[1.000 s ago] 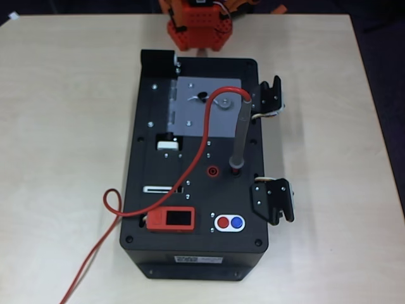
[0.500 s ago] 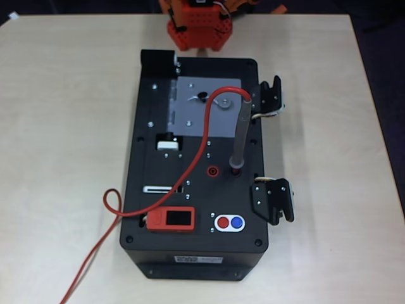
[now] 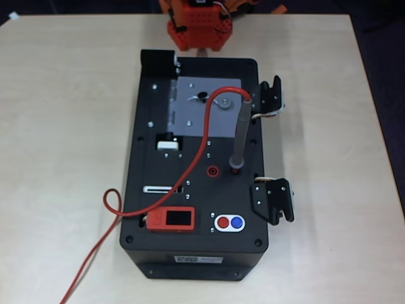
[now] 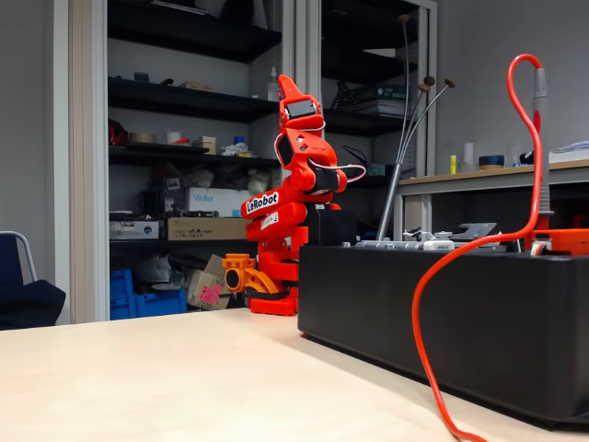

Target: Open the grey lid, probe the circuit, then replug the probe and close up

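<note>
Spreading under everything is the pale counter [image 3: 63, 126], with the black box [image 3: 196, 253] well forward of the folded orange arm. The arm's tool [image 4: 293, 95] points up, clear of everything; I cannot tell whether it is parted. The grey lid [image 3: 193, 117] lies flat. The probe [image 3: 240, 136] stands plugged in, red cable [image 3: 95, 250] trailing off.
</note>
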